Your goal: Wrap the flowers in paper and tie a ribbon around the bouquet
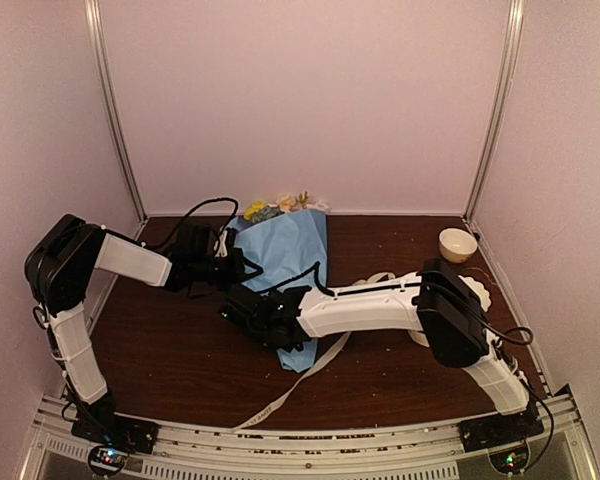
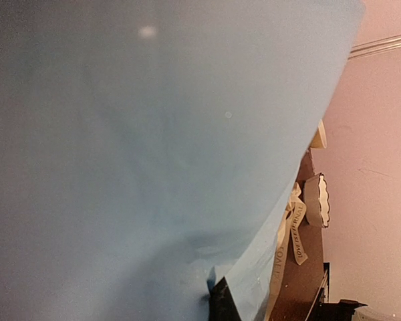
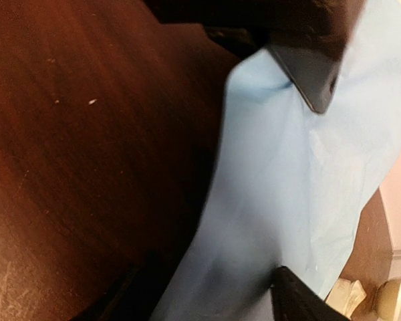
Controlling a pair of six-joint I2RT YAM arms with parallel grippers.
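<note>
**Two grippers on the bouquet, ribbon not tied**

My left gripper (image 1: 235, 268) is pinched tight on the left edge of the paper (image 2: 154, 147), which fills most of that wrist view. My right gripper (image 3: 297, 189) is wide apart, with its fingers (image 3: 307, 73) on either side of the narrow end of the bouquet (image 1: 285, 250). It's too blurry to tell if they actually touch it. The bouquet lies on the table (image 1: 170, 350) with the flowers (image 1: 280, 205) poking out toward the back wall. The ribbon (image 1: 310, 375) lies loose under my right arm, trailing to the near edge.

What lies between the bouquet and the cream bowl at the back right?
Nothing: in the top view, only bare dark table separates the bouquet from the cream bowl.
</note>
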